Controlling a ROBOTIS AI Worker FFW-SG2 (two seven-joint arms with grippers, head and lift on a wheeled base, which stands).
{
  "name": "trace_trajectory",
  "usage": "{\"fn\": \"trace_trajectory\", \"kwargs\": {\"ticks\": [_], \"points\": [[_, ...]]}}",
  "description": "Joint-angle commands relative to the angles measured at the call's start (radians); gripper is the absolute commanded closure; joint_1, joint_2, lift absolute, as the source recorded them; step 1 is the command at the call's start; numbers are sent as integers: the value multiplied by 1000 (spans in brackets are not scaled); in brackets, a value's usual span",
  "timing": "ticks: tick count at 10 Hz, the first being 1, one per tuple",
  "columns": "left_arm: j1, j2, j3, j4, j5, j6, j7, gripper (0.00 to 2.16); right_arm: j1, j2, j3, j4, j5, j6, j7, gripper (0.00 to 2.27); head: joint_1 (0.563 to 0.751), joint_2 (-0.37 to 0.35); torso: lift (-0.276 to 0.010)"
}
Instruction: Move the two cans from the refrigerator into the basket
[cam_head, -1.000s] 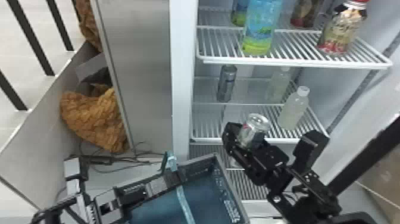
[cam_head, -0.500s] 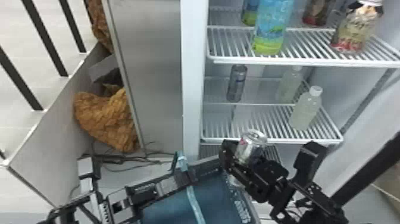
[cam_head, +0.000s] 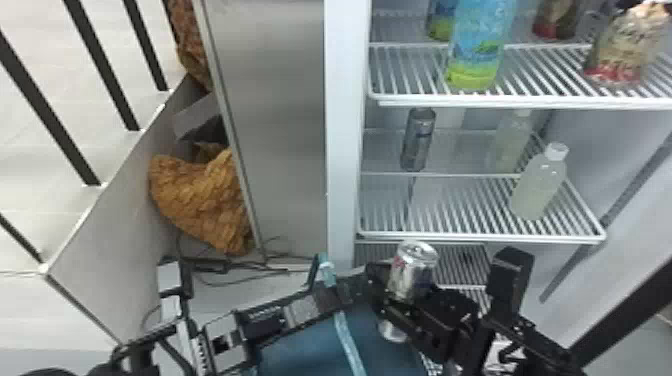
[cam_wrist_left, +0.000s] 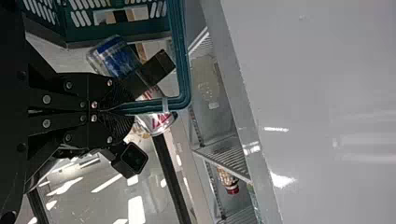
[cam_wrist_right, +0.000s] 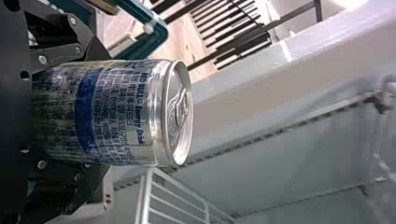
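Observation:
In the head view, my right gripper (cam_head: 400, 296) holds a silver can (cam_head: 414, 267) upright, overlapping the right far corner of the basket (cam_head: 295, 352). The other can (cam_head: 419, 140) stands on the refrigerator's middle shelf, toward the left. My left gripper (cam_head: 345, 295) is at the basket's teal handle (cam_head: 350, 345). In the left wrist view, the left gripper (cam_wrist_left: 116, 110) is shut on this handle (cam_wrist_left: 184, 56), with the held can (cam_wrist_left: 159, 119) behind it. Seen from the right wrist, the right gripper (cam_wrist_right: 91, 112) is shut around the body of the can (cam_wrist_right: 114, 112).
Bottles stand on the upper shelf (cam_head: 540, 65), and a pale bottle (cam_head: 540, 185) is on the middle shelf (cam_head: 450, 205) to the right. A metal panel (cam_head: 275, 130) is left of the refrigerator, with a brown bundle (cam_head: 200, 200) and cables beyond it.
The can in my right gripper has come down and leftward, nearer the basket. The refrigerator and its contents have shifted rightward in the head view. My left gripper remains at the handle.

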Motion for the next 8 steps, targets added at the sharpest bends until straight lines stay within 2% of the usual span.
{"fn": "trace_trajectory", "kwargs": {"ticks": [1, 3, 4, 5, 6, 8], "points": [[-2, 0, -1, 0, 0, 0, 0, 1210, -16, -4, 18, 11, -3, 58, 15, 1280, 695, 24, -219], [-2, 0, -1, 0, 0, 0, 0, 1210, -43, -13, 48, 31, -8, 129, 38, 1240, 695, 51, -219], [-2, -1, -1, 0, 0, 0, 1, 1210, -55, -16, 64, 41, -18, 161, 47, 1085, 695, 59, -219], [-2, -1, -1, 0, -2, 0, 1, 1210, -70, -21, 78, 58, -28, 178, 58, 742, 695, 75, -219], [0, -1, -1, 0, -2, 0, 1, 1210, -72, -21, 84, 60, -28, 178, 59, 495, 695, 91, -219], [0, -1, -1, 0, -2, 0, 0, 1210, -70, -21, 72, 58, -24, 178, 59, 220, 695, 104, -219]]}}
